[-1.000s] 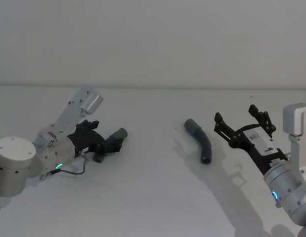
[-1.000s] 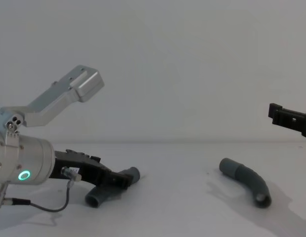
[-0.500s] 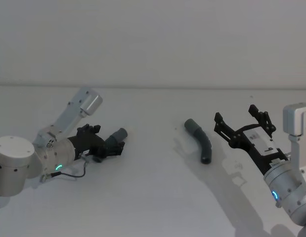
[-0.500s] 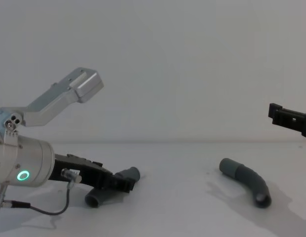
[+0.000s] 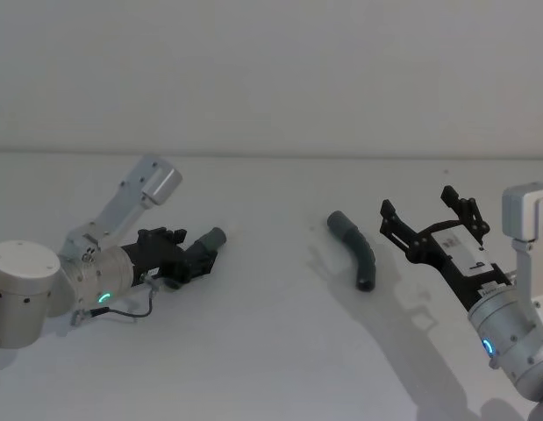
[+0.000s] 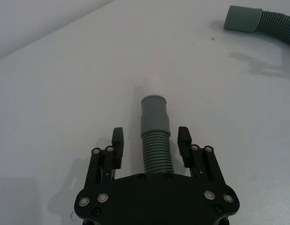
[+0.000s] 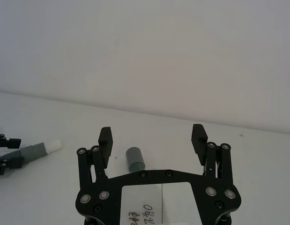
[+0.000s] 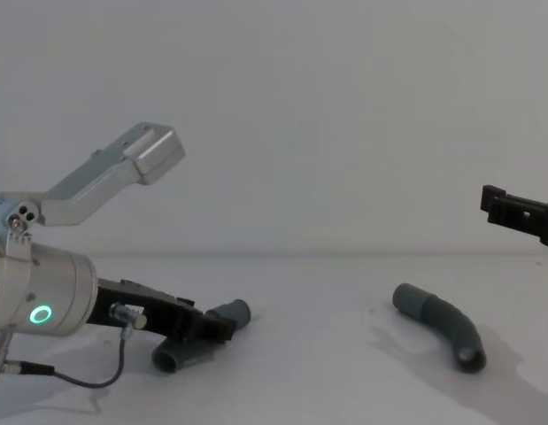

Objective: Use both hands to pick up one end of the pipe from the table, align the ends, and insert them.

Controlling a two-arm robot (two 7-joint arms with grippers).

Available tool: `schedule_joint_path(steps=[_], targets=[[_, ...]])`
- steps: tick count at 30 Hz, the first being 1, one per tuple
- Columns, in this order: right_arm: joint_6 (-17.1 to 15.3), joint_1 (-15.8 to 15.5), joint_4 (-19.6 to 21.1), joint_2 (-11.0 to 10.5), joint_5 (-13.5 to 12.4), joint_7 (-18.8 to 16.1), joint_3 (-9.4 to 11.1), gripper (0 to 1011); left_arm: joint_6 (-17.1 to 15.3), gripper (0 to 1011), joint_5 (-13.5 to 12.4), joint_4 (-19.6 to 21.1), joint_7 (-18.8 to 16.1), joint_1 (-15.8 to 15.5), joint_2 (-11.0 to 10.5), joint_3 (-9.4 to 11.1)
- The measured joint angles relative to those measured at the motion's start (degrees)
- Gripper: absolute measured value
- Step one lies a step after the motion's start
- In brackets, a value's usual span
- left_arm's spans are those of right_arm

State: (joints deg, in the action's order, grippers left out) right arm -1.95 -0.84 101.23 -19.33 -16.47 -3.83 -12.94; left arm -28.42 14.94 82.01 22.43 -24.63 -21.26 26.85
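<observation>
Two pieces to join, both lying on the white table (image 5: 271,351) and well apart.

On the left, one change. Left gripper (image 5: 196,253) drew its jaws partly together, from wide open a second ago, and settled around the left piece (image 5: 215,237). Means a grasp lined up but, judging from the left wrist view, not yet closed. Jaws part-open, straddling the ribbed body, a sliver of table showing on each side of it. Left arm low, stretched forward and inward, nearly flat to the table.

Right arm unmoved over that second, raised off the table at the right edge. Right gripper (image 5: 426,212) spread wide, holding nothing, aimed at the right piece (image 5: 359,253) lying just ahead of it.

Smallest last: whitish tip (image 6: 152,86) of the left piece, pointing away from the left gripper toward the table's middle; socket cuff (image 6: 243,18) of the right piece farther off, untouched.

Next, probably: close on the ribs, lift, then bring the right gripper down.
</observation>
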Motion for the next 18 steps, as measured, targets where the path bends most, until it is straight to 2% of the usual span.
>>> schedule_joint_path(steps=[1, 6, 7, 10, 12, 13, 18], targets=[[0.00, 0.00, 0.00, 0.00, 0.00, 0.00, 0.00, 1001, -0.04, 703, 0.01, 0.00, 0.02, 0.00, 0.00, -0.01], [0.00, 0.00, 0.00, 0.00, 0.00, 0.00, 0.00, 1001, -0.22, 524, 0.08, 0.04, 0.12, 0.03, 0.03, -0.06], [0.00, 0.00, 0.00, 0.00, 0.00, 0.00, 0.00, 1001, -0.22, 524, 0.08, 0.04, 0.12, 0.03, 0.03, -0.06], [0.00, 0.00, 0.00, 0.00, 0.00, 0.00, 0.00, 1001, -0.31, 387, 0.11, 0.06, 0.18, 0.05, 0.05, -0.08], [0.00, 0.00, 0.00, 0.00, 0.00, 0.00, 0.00, 1001, -0.33, 355, 0.12, 0.07, 0.20, 0.05, 0.06, -0.10], [0.00, 0.00, 0.00, 0.00, 0.00, 0.00, 0.00, 1001, -0.35, 305, 0.13, 0.08, 0.21, 0.06, 0.06, -0.11], [0.00, 0.00, 0.00, 0.00, 0.00, 0.00, 0.00, 1001, -0.41, 300, 0.15, 0.09, 0.24, 0.06, 0.07, -0.14]])
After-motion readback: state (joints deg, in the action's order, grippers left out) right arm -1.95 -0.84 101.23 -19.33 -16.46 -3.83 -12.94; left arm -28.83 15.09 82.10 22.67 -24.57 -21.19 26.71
